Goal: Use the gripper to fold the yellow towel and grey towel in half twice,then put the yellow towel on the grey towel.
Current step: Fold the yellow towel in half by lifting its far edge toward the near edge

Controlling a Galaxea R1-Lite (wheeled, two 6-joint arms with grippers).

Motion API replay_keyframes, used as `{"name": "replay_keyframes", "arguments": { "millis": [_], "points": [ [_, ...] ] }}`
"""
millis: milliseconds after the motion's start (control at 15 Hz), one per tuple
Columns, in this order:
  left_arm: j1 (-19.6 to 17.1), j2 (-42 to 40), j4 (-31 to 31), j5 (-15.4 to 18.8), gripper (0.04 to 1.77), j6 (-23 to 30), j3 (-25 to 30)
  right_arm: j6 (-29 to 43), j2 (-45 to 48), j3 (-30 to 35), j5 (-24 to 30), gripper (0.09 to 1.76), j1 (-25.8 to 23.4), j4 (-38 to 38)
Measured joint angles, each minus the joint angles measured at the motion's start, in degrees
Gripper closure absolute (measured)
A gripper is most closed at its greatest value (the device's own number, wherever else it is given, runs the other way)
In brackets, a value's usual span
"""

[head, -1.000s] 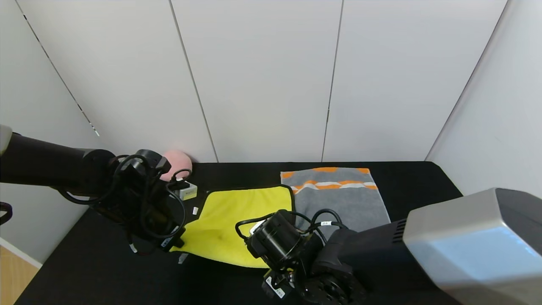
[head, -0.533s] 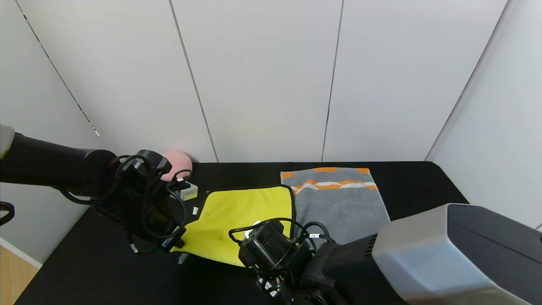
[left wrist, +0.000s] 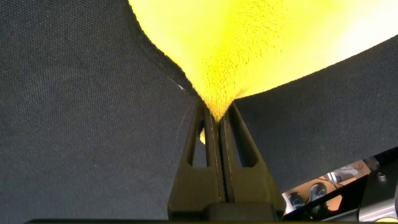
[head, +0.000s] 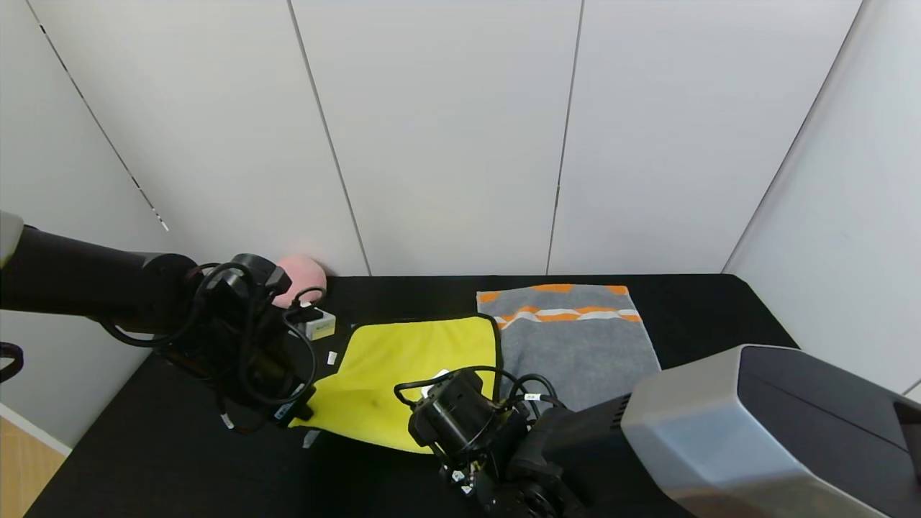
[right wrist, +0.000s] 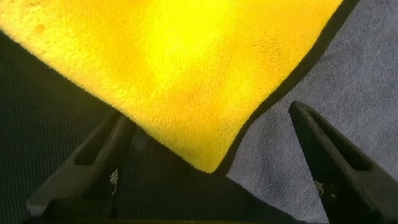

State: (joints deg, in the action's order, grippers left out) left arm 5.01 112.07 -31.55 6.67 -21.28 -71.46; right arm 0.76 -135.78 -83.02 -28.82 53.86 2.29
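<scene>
The yellow towel point(head: 403, 363) lies flat on the black table point(head: 719, 309), its right edge against the grey towel point(head: 583, 345) with orange and white stripes at the far end. My left gripper point(left wrist: 217, 115) is shut on the yellow towel's near left corner point(left wrist: 217, 93); in the head view the left wrist point(head: 245, 352) covers that corner. My right gripper point(right wrist: 208, 162) is open, its fingers point(right wrist: 323, 155) spread either side of the towel's near right corner point(right wrist: 208, 163), which overlaps the grey towel point(right wrist: 348, 93). The right wrist point(head: 460, 417) hides that corner in the head view.
A pink round object point(head: 302, 277) and a small white box point(head: 319, 325) sit at the table's far left, behind the left arm. White wall panels close the back and sides. The right arm's grey housing point(head: 755, 432) fills the near right.
My right arm has moved left and toward the yellow towel's near right corner, then shifted slightly. The left arm and both towels have stayed put.
</scene>
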Motion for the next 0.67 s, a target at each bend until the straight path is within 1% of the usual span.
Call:
{"name": "replay_keyframes", "arguments": {
  "millis": [133,200,333,467,533,600,667],
  "points": [
    [0.0,0.0,0.0,0.0,1.70,0.0,0.0,0.0,-0.1,0.0,0.0,0.51,-0.1,0.0],
    [0.0,0.0,0.0,0.0,1.70,0.0,0.0,0.1,0.0,-0.1,0.0,0.65,-0.1,0.0],
    [0.1,0.0,0.0,0.0,1.70,0.0,0.0,0.1,0.0,-0.2,0.0,0.91,-0.1,0.0],
    [0.0,0.0,0.0,0.0,1.70,0.0,0.0,0.1,0.0,-0.4,0.0,1.10,-0.1,0.0],
    [0.0,0.0,0.0,0.0,1.70,0.0,0.0,0.1,0.0,-0.4,0.0,1.64,-0.1,0.0],
    [0.0,0.0,0.0,-0.1,1.70,0.0,0.0,0.2,0.0,-0.4,0.0,1.72,-0.1,0.2],
    [0.0,0.0,0.0,-0.1,1.70,0.0,0.0,0.2,0.0,-0.5,0.0,1.72,-0.1,0.3]
  ]
}}
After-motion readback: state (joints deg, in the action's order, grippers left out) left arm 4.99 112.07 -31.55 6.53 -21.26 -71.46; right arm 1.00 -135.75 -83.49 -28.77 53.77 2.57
